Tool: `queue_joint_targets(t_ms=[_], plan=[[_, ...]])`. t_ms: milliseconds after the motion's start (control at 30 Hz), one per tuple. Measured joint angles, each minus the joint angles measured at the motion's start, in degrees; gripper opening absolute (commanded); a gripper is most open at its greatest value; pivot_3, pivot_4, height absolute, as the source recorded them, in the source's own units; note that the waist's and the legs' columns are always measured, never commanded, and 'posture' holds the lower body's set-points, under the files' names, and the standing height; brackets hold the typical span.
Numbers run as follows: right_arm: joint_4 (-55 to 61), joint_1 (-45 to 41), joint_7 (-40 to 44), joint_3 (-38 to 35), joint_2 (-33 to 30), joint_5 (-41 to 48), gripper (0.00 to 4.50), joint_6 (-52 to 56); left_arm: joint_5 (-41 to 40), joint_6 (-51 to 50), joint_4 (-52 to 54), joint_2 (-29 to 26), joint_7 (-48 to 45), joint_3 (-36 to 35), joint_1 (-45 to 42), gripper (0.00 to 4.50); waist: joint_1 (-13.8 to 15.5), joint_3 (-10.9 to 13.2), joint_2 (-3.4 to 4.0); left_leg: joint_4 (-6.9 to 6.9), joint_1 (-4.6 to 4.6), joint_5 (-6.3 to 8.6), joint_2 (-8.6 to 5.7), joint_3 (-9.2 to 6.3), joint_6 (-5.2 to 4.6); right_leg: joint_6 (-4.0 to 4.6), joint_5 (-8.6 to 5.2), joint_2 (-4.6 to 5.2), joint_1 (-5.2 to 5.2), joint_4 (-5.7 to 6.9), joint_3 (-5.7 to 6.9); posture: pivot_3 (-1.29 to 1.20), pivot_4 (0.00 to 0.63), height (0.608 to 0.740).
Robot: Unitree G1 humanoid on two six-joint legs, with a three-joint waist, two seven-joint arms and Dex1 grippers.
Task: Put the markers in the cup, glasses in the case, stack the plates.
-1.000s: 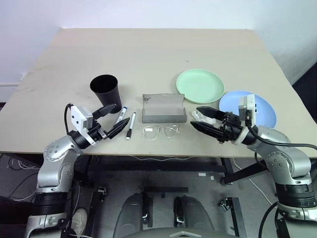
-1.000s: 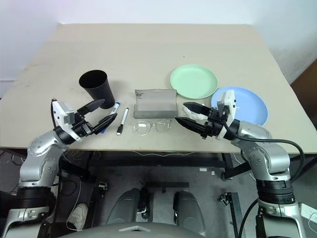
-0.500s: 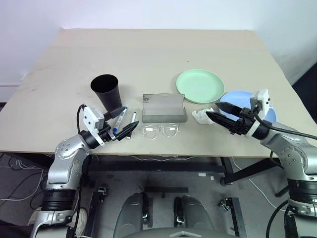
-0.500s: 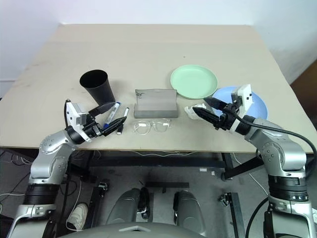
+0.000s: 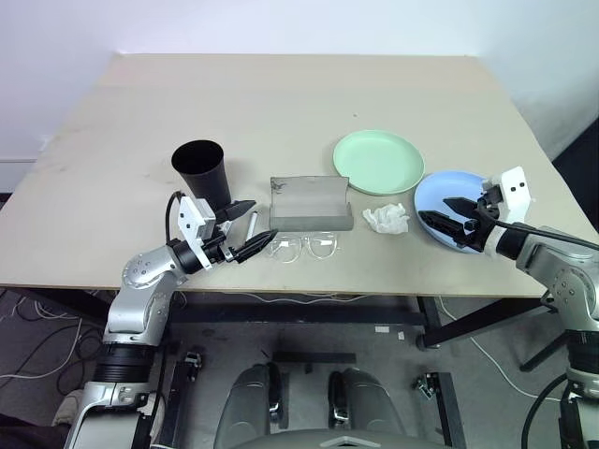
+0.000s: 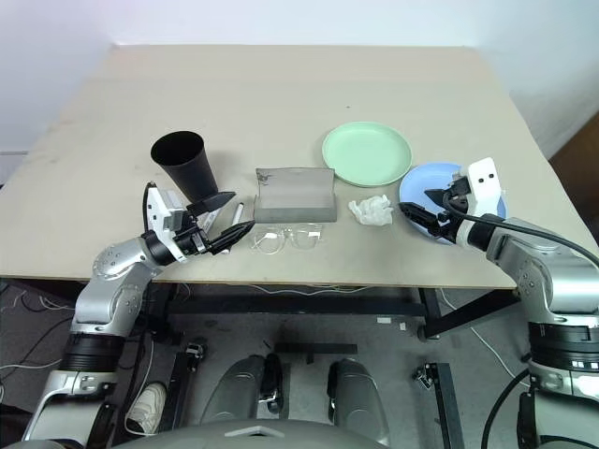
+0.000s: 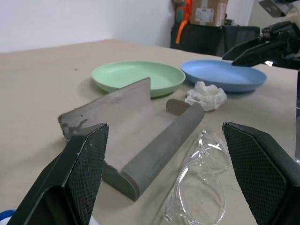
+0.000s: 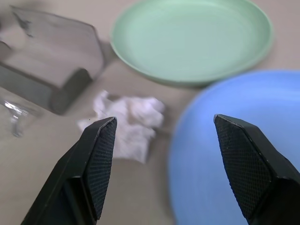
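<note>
My left claw (image 5: 251, 226) hung wide and empty just left of the glasses (image 5: 301, 248). Behind them stood the open case (image 5: 310, 205). Left of the case lay the markers (image 5: 251, 223), beyond them the cup (image 5: 200, 170). My right claw (image 5: 442, 213), also wide, hovered over the blue plate (image 5: 468, 187); the green plate (image 5: 378, 161) sat right-rear of the case.

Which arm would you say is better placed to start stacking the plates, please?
Probably the right. Its open claw hangs at the near edge of the blue plate, with the green plate just beyond. The left claw is across the table by the markers and glasses.
</note>
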State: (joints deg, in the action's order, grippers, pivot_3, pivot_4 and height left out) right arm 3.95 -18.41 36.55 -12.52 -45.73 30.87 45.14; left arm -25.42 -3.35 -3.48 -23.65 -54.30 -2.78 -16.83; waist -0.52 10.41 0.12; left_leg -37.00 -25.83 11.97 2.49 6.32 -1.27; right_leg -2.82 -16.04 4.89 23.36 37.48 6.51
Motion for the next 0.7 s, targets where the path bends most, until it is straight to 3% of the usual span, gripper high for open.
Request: queue_joint_targets(t_ms=[400, 500, 700], plan=[[-2.88, -3.01, 7.51, 11.65, -7.4, -6.31, 3.52, 5.02, 1.17, 2.5, -2.08, 1.47, -0.76, 1.01, -0.34, 4.07, 0.04, 0.0, 0.0, -0.06, -0.09, 0.01, 0.05, 0.0, 0.0, 0.0, 0.0, -0.03, 0.07, 0.0, 0.01, 0.0, 0.15, 0.71], [-5.55, -5.24, 9.32, 14.8, -7.79, -8.93, 2.89, 4.64, 1.16, 2.69, -2.09, 1.53, -0.66, 1.02, -0.37, 4.09, -0.03, 0.0, 0.0, -0.11, -0.13, 0.01, 0.04, 0.0, -0.01, -0.02, 0.01, -0.03, 0.08, 0.01, 0.0, 0.0, 0.15, 0.71], [-8.22, -7.7, 11.57, 15.77, -7.9, -11.48, 0.77, 4.64, 1.17, 2.9, -2.09, 1.56, -0.64, 1.03, -0.21, 4.09, -0.02, 0.0, 0.0, -0.12, -0.14, 0.01, 0.07, 0.0, -0.01, -0.03, 0.02, -0.07, 0.08, 0.01, 0.01, 0.0, 0.15, 0.71]])
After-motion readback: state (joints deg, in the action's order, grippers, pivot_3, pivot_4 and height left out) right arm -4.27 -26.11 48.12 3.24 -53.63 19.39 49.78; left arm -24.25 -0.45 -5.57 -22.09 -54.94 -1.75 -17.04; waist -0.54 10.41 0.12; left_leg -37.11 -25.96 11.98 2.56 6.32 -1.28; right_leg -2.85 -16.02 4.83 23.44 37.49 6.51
